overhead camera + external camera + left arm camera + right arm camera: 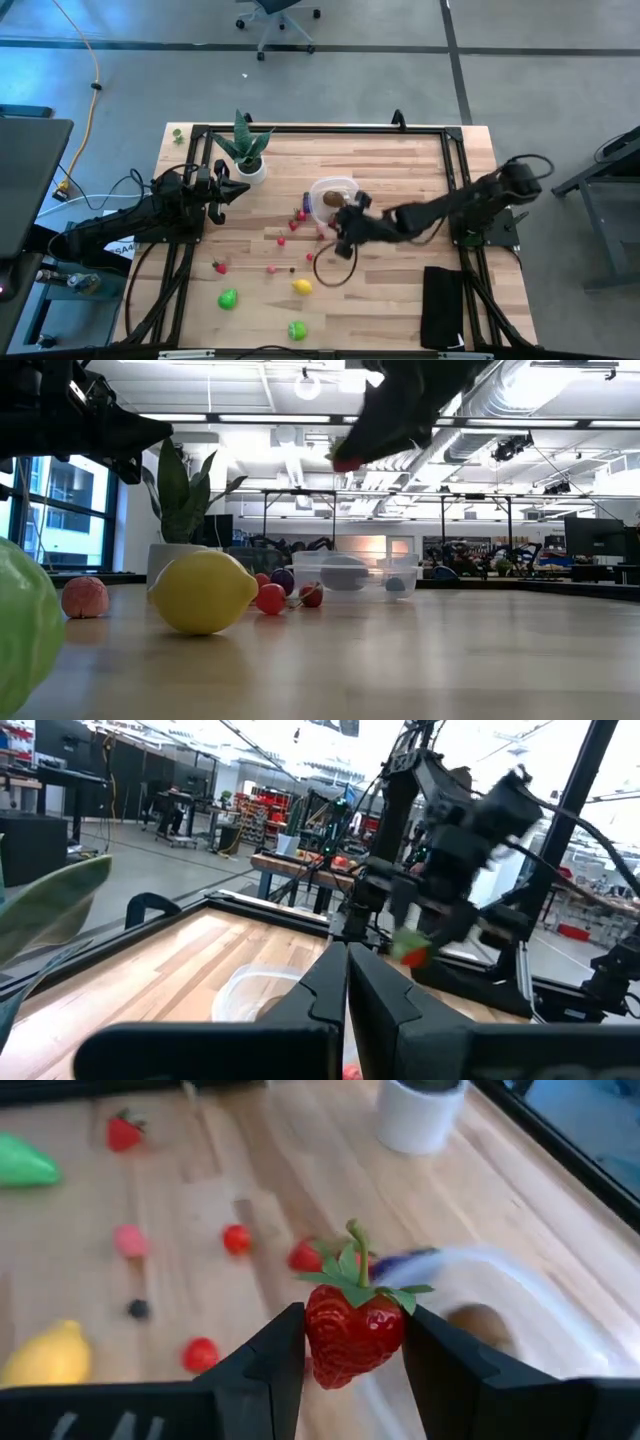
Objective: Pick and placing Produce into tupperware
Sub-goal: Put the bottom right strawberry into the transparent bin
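Right tool is clamped on a red toy strawberry w/ green leafy cap, held up off the tabletop just beside the small clear roundish plastic tupperware, on its near-right side in the high view. So this piece is mid-carry, not yet dropped in. Inside the tub there's already one brown kiwi-like piece; can't tell if anything else is in there. Left tool sits w/ fingers together, empty, waiting at the far-left by the spiky green plant in a white pot. Still out on the wood: yellow lemon-like fruit, two bright green round pieces near-left and near-centre, a red strawberry to the left, plus several small red/pink bits, a purple piece and tiny dark berries scattered left of and near the tub. Judgement: task is early, approx. one item in, one in hand, most of the produce left. Next step prob. a short move over the tub rim, then let go; the tub is light, so a nudge from the tool could shift it.
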